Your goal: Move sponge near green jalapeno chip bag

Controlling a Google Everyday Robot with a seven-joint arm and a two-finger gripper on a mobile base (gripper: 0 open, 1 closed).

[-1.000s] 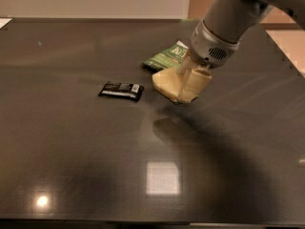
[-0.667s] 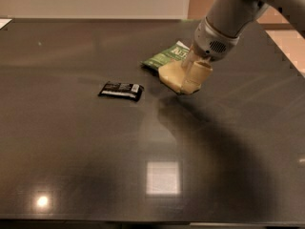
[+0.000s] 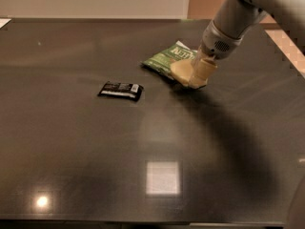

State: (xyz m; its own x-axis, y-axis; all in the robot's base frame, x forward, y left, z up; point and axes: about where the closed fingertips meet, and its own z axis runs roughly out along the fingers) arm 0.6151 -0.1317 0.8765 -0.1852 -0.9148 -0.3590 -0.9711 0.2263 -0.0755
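The pale yellow sponge (image 3: pixel 179 70) is down at the dark table (image 3: pixel 71 147), touching the right edge of the green jalapeno chip bag (image 3: pixel 165 58), which lies flat at the back centre. My gripper (image 3: pixel 198 76) comes in from the upper right and is starting to open around the sponge, its cream fingers on the sponge's right side. The gripper and arm hide the bag's right corner.
A small black bar wrapper (image 3: pixel 120 90) lies left of the bag and sponge. The table's right edge (image 3: pixel 286 56) runs close behind the arm. Ceiling lights reflect on the front of the table.
The gripper has carried the sponge back and down, from above the table in front of the bag to the table surface right against the bag.
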